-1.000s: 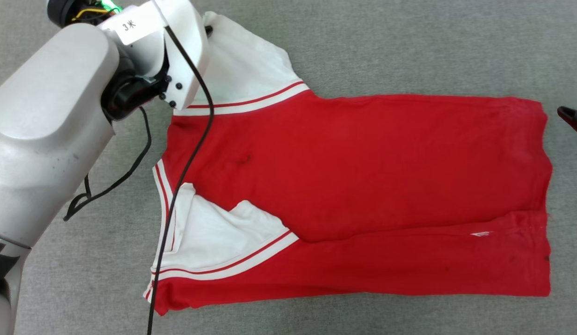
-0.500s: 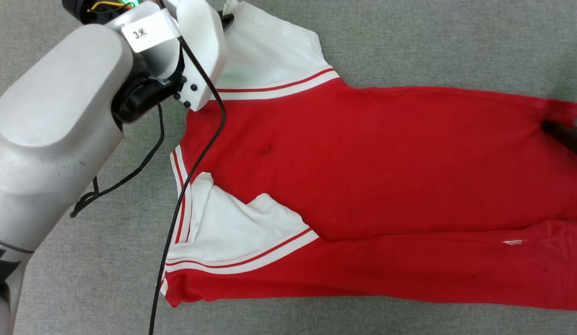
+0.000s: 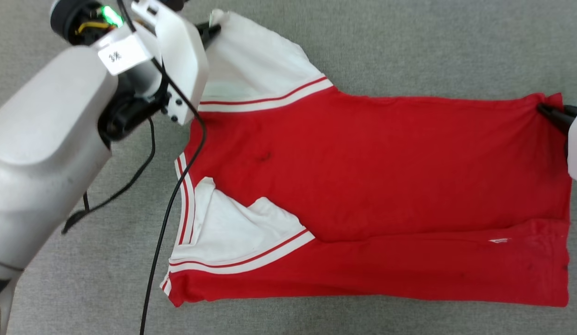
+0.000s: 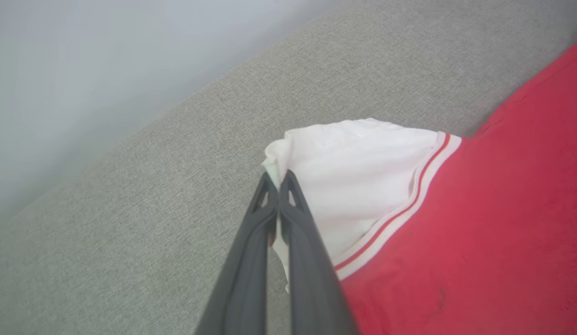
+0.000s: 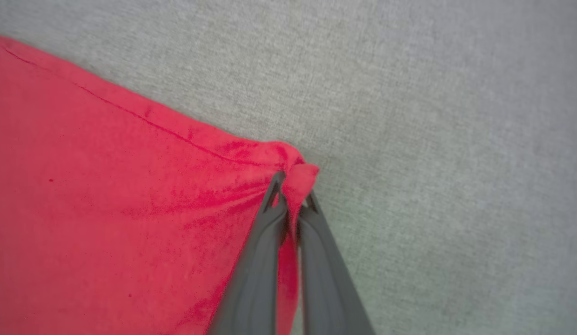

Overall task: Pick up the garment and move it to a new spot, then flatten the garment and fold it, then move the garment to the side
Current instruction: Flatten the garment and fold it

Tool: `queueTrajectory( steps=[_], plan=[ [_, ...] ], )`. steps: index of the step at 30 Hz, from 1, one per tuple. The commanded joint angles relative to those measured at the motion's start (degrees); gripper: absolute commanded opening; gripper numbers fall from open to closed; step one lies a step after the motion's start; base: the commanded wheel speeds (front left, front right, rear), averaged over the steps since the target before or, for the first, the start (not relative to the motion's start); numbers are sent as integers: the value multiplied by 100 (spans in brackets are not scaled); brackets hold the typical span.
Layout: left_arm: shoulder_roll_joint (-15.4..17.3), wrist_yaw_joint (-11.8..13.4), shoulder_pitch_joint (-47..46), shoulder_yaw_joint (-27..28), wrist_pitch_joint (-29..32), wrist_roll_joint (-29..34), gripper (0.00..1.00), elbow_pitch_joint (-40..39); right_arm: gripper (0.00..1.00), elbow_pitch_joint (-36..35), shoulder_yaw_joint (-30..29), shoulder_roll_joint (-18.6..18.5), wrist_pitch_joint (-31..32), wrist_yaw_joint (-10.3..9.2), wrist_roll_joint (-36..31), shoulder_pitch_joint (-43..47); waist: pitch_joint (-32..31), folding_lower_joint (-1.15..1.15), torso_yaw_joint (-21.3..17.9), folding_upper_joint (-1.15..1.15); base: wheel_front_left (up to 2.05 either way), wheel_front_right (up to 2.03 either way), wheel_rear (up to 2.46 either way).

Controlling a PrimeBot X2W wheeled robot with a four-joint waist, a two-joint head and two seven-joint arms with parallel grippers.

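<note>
The garment (image 3: 363,177), a red T-shirt with white sleeves, lies spread on a grey woven surface (image 3: 409,46). Its collar end is to the left and its hem to the right. The far sleeve (image 3: 256,60) sticks out toward the far left, and red-and-white striped trim (image 3: 270,100) marks its seam. The near sleeve (image 3: 228,232) is crumpled and lies partly under the edge of a red fold. Nearer than that fold, a red strip runs along the near edge, with a small white tag (image 3: 498,240) on it toward the right.

The left gripper (image 4: 278,179) has its dark fingers pressed together on the outer edge of the far sleeve, and white cloth bunches at the tips. The pale left forearm (image 3: 42,139) crosses the left side of the head view. A black cable (image 3: 167,223) hangs from it over the collar end of the shirt.

The right gripper (image 5: 293,186) pinches the far right corner of the hem. The red fabric puckers into a small knot between its fingertips, and creases run from it into the body of the shirt.
</note>
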Motion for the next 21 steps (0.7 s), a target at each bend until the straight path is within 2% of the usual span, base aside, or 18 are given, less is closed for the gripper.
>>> queueTrajectory(
  steps=[1, 6, 12, 21],
  plan=[
    [58, 60, 218, 19, -76, -56, 0, -69, 0, -51, 44, -39, -186, -7, 38, 148, -191, 0, -24, 0, 0, 0, 0],
    [281, 266, 792, 33, -302, -170, 0, -403, 0, -235, 58, -149, -775, -7, 65, 526, -591, 0, -43, 0, 0, 0, 0],
    [564, 602, 1560, 26, -519, -341, 0, -947, 0, -441, -87, -227, -1190, -7, 45, 1096, -1026, 0, -23, 0, 0, 0, 0],
    [967, 1116, 2762, -98, -708, -587, 0, -1731, 0, -847, -451, -129, -1434, -7, -86, 2274, -1586, 0, 22, 0, 0, 0, 0]
  ],
)
